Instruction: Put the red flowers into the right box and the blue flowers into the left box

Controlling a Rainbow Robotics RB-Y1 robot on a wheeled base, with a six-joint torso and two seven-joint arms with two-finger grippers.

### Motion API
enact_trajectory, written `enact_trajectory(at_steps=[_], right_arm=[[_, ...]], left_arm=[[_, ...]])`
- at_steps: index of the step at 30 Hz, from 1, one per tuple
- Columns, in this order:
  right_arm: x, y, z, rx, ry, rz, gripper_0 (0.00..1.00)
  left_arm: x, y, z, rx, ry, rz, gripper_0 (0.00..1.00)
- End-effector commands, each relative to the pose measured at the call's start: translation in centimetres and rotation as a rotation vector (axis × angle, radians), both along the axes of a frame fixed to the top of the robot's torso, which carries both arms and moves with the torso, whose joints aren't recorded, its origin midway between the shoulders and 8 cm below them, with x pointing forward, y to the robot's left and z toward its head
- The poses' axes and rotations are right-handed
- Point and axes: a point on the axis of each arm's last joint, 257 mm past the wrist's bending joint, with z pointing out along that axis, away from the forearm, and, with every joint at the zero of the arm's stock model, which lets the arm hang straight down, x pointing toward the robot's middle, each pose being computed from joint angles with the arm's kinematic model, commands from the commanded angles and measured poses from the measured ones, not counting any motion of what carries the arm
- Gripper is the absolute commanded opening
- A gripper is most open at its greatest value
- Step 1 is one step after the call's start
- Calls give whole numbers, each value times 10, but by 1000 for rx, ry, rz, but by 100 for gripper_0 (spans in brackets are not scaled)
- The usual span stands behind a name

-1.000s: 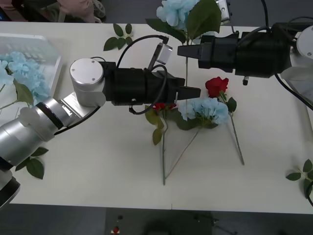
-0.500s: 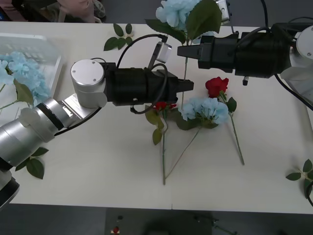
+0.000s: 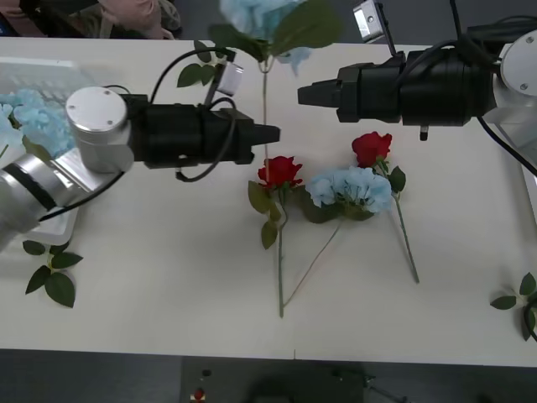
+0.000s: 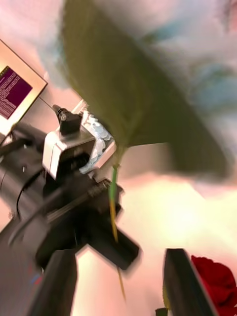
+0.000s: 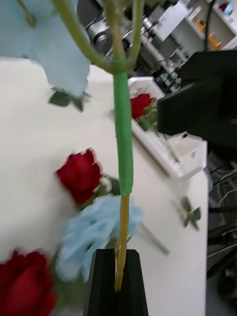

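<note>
My left gripper is shut on the thin stem of a blue flower, held upright above the table's far middle. In the left wrist view the stem rises from the closed fingers. My right gripper hangs open just to the right of that stem, with nothing between its fingers. Two red flowers and another blue flower lie on the table. The left box holds blue flowers. The right box holds a red flower.
Loose green leaf sprigs lie at the far middle, the near left and the near right edge. The lying flowers' long stems reach toward the table's near edge.
The left gripper closed on the blue flower's stem and carried it left. The right gripper has let the stem go. The red flower under the left gripper is uncovered.
</note>
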Motion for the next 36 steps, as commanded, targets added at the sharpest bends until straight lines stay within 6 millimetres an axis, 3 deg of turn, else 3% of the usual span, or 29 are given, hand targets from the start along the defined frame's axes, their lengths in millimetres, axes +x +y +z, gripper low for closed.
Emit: enact_trajectory(at_steps=[1, 4, 7, 9, 13, 16, 20, 23, 27, 28, 30, 33, 34, 36], right_arm=[[-9, 11, 25, -8, -33, 36, 87], [-15, -3, 9, -54, 55, 37, 87], [-22, -29, -14, -137, 182, 12, 87], [-24, -60, -38, -254, 261, -38, 87], [-31, -148, -97, -599, 379, -175, 87], [-33, -206, -122, -820, 410, -264, 87], [-31, -256, -140, -984, 404, -348, 87], [-22, -272, -151, -1038, 354, -385, 87], [-6, -272, -178, -1051, 299, -422, 87], [-3, -270, -184, -1041, 297, -432, 87], [0, -266, -196, -1036, 282, -433, 87], [5, -261, -201, -1031, 266, -434, 87], [11, -250, -206, -1013, 252, -431, 87], [19, -240, -210, -981, 236, -439, 86]], left_arm=[[1, 126, 7, 182, -3, 47, 0], [-10, 223, 26, 325, 28, 105, 0], [-27, 298, 35, 472, 60, 154, 0], [-37, 348, 36, 569, 92, 200, 0], [-46, 462, 14, 824, 154, 341, 0], [-56, 504, -6, 917, 203, 389, 0], [-61, 553, -32, 1027, 234, 459, 0], [-62, 564, -39, 1062, 240, 471, 2], [-61, 576, -39, 1119, 223, 476, 73], [-61, 579, -37, 1124, 218, 482, 86], [-59, 577, -28, 1111, 200, 481, 100], [-55, 564, -17, 1084, 165, 445, 100], [-50, 534, 8, 991, 122, 396, 100], [-50, 492, 39, 850, 81, 322, 100]])
